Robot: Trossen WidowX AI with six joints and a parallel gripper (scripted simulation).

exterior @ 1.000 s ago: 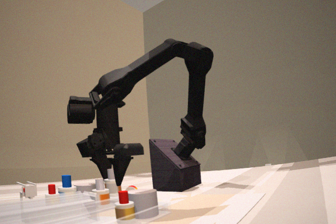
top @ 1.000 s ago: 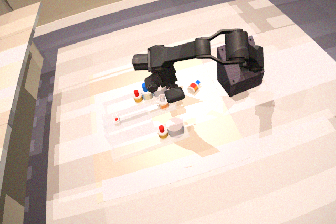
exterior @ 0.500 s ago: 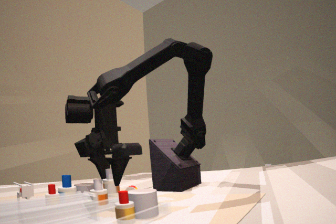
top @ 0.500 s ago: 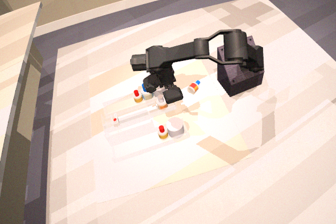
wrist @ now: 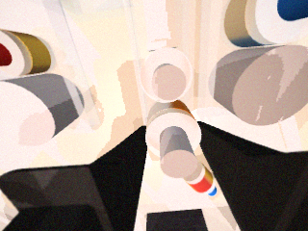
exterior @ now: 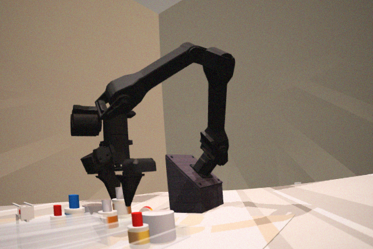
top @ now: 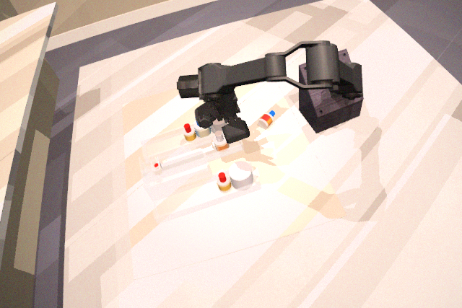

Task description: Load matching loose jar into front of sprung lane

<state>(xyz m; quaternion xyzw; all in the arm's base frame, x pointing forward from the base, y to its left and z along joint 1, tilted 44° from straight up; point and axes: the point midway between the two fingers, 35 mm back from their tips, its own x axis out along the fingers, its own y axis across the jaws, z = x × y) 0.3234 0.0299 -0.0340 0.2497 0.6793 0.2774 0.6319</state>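
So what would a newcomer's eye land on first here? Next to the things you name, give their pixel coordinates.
The black arm (top: 242, 73) (exterior: 162, 68), arching from its dark wedge-shaped base (top: 328, 114) (exterior: 196, 197) down to the jars. Then the red-capped jar (top: 224, 182) (exterior: 138, 234) beside a fat grey cylinder (top: 240, 176) (exterior: 159, 226), nearest the exterior camera.
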